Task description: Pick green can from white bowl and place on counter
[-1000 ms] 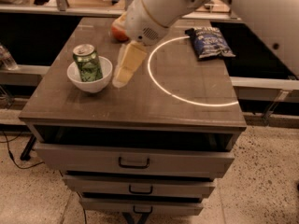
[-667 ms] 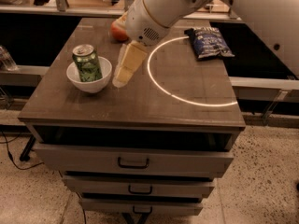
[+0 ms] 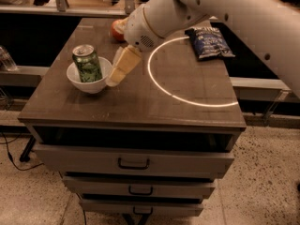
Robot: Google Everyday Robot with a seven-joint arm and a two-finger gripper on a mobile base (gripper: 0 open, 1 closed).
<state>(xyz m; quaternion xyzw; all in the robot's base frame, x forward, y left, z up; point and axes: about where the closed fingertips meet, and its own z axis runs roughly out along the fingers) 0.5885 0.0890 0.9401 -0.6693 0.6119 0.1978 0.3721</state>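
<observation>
The green can (image 3: 87, 63) stands upright in the white bowl (image 3: 78, 81) on the left part of the counter (image 3: 140, 104). Its silver top with pull tab faces up. My gripper (image 3: 116, 75) hangs from the white arm that comes in from the upper right. It points down and left, just right of the bowl, with its tip at the bowl's right rim. It holds nothing and sits beside the can, not around it.
An orange-red fruit (image 3: 116, 30) lies at the back of the counter, partly behind my arm. A dark blue snack bag (image 3: 208, 42) lies at the back right. A bright white arc (image 3: 161, 88) marks the counter's middle. Drawers (image 3: 133, 163) sit below the front edge.
My gripper has moved a little to the left, closer to the bowl's right rim. The can and the bowl have not moved.
</observation>
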